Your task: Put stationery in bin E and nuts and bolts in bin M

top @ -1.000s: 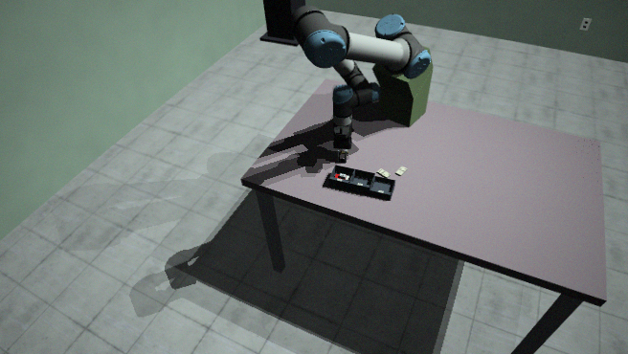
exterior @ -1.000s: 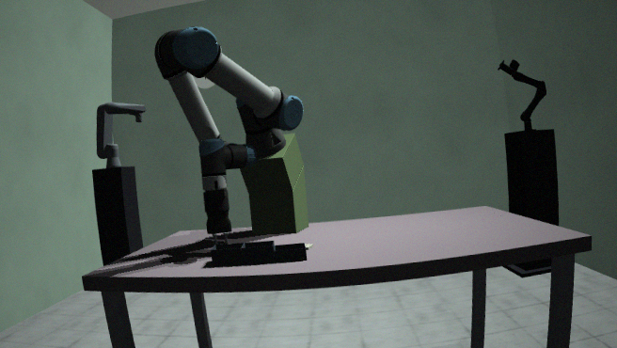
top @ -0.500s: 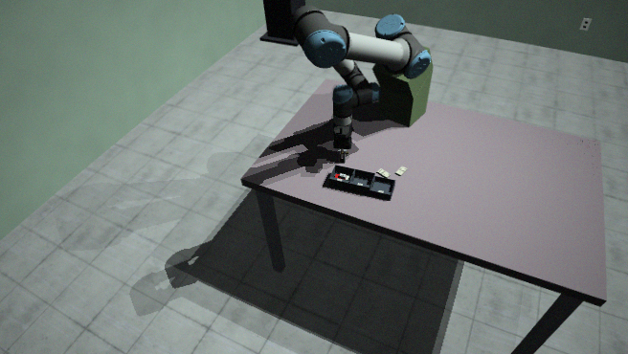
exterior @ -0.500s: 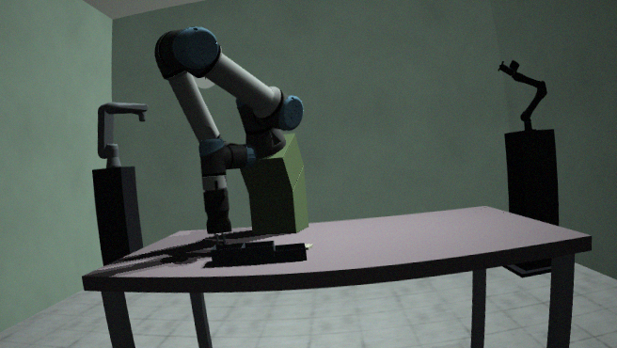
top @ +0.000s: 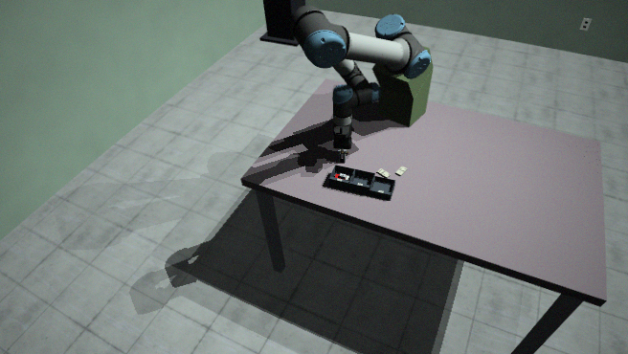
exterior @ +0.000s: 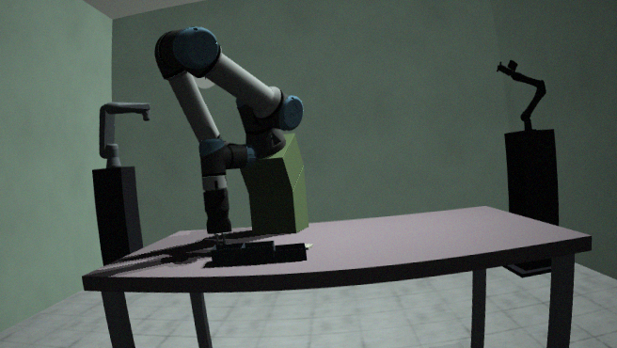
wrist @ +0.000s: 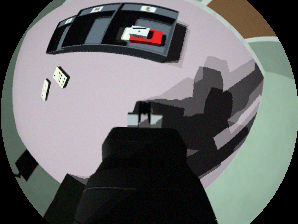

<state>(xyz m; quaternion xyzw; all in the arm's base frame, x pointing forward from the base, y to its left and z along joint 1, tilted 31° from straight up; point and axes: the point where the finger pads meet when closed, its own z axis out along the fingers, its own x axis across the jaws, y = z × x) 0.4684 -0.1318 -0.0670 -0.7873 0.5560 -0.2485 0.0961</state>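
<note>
A black row of three bins [top: 330, 183] [exterior: 287, 254] [wrist: 170, 37] stands near the table's front left edge. The bin nearest the arm holds a red and white thing [top: 339, 177] [wrist: 144, 35]. The bin at the other end looks empty. The bin letters are too small to read. My gripper [top: 342, 153] [exterior: 219, 239] [wrist: 144, 116] is down at the table top just behind the bins, in the arm's shadow. Its fingers stand narrow around a small dark piece [wrist: 144, 111]; I cannot tell what kind it is.
Two small pale tiles with dots [top: 383, 172] [top: 401, 170] [wrist: 61, 76] [wrist: 45, 89] lie on the pink table [top: 479, 191] behind the bins. The arm's green base block [top: 412, 96] [exterior: 277, 193] stands at the back of the table. Dark stands with other robot arms on them are off the table.
</note>
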